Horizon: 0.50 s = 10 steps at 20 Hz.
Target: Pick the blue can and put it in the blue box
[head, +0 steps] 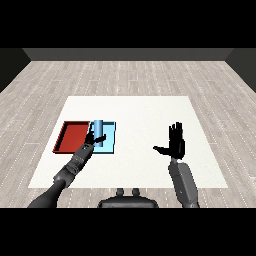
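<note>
Where left hand (93, 140) grips, blue can (97, 128) (unlabelled)

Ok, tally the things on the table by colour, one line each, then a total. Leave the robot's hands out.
Red: 1, the red tray
Light blue: 2, the light blue tray and the blue can, which stands upright over that tray with the left hand curled round it
Total: 3
</note>
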{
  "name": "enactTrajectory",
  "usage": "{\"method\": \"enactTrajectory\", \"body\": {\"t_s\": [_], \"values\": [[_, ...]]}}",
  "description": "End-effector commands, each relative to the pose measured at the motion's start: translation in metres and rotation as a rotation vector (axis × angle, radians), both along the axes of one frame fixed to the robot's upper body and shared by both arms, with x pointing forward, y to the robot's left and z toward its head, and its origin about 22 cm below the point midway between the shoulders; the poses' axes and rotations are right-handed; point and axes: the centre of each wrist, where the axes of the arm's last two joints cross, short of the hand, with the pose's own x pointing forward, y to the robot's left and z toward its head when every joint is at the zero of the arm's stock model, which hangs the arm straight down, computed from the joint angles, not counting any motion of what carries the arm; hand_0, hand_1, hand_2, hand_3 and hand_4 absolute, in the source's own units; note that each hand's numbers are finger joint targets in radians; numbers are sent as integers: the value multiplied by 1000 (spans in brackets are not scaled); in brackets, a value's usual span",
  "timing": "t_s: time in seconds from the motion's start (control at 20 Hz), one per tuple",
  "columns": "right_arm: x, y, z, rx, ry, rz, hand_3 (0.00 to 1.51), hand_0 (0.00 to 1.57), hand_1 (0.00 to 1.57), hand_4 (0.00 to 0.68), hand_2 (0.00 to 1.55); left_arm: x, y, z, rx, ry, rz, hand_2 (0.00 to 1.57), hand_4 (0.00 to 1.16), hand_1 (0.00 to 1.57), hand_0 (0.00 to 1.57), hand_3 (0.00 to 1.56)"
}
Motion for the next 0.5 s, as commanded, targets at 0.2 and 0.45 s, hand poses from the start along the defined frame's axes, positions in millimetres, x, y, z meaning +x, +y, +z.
{"method": "enactTrajectory", "body": {"t_s": [0.2, 0.45], "values": [[12, 1, 2, 2, -11, -2, 0, 0, 0, 0, 0, 2, 3, 1, 26, 63, 1, 0, 0, 0, 0, 0], [-5, -15, -20, 23, -14, 3, 0, 0, 0, 0, 0, 10, -11, 9, 49, 14, -17, 0, 0, 0, 0, 0]]}}
